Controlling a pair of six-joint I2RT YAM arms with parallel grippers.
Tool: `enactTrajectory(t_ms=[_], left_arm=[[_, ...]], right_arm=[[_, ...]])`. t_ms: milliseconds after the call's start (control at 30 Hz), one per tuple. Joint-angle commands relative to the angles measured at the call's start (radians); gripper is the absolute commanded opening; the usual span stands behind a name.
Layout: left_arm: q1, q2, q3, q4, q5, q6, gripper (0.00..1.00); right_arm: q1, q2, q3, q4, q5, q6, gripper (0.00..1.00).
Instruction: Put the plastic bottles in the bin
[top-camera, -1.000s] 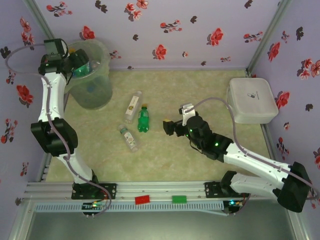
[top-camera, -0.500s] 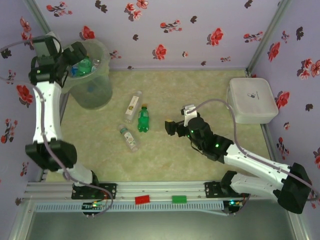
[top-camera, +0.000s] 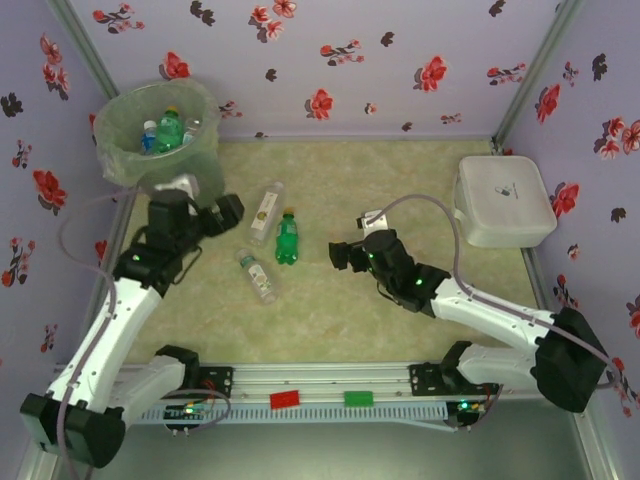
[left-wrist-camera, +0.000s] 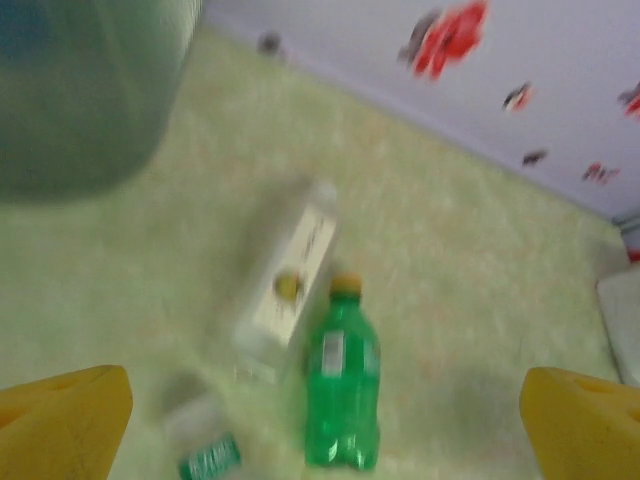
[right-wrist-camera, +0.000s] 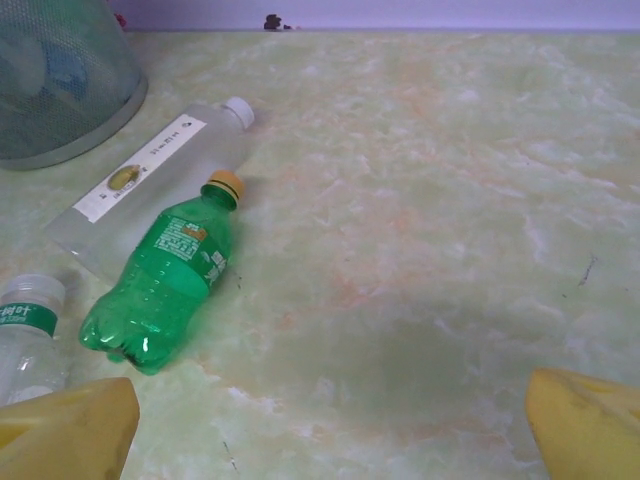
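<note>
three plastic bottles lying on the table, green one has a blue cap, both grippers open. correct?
Not quite: the green plastic bottle has a yellow cap, not blue, as the right wrist view shows. The rest holds: it, the flat clear white-capped bottle and the small clear green-labelled bottle lie on the pale marbled table, and the left gripper and right gripper are open.

Robot test cell in a lab, floral-papered enclosure walls (top-camera: 400, 100), aluminium mounting rail (top-camera: 320, 377), marbled tabletop (top-camera: 330, 320)
</note>
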Motion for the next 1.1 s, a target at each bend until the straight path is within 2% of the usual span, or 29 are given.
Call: enactTrajectory(t_ms=[0, 200, 300, 400, 600, 700, 1067], left_arm=[[-0.089, -0.070, -0.102, -0.034, -0.116, -0.208, 1.00], [-0.328, -0.080, -0.242, -0.141, -0.301, -0.467, 1.00], [-0.422, -0.024, -0.237, -0.192, -0.379, -0.533, 1.00], [-0.475, 0.049, -0.237, -0.168, -0.399, -0.567, 1.00], [-0.496, 0.202, -0.243, -0.004, -0.345, -0.600, 1.00], [-0.499, 0.261, -0.241, 0.022, -0.344, -0.615, 1.00], [-0.499, 0.365, -0.324, 0.113, -0.372, -0.695, 0.98]], right_arm=[[-0.011, 0.024, 0.025, 0.023, 0.000, 0.037, 1.00], [-0.016, 0.069, 0.033, 0.038, -0.040, 0.061, 1.00], [-0.023, 0.092, 0.048, 0.040, -0.072, 0.070, 1.00], [-0.028, 0.107, 0.061, 0.048, -0.130, 0.071, 1.00], [-0.035, 0.107, 0.052, 0.100, -0.279, 0.064, 1.00], [-0.036, 0.098, 0.048, 0.097, -0.320, 0.055, 1.00], [-0.045, -0.001, -0.035, 0.084, -0.257, 0.054, 1.00]])
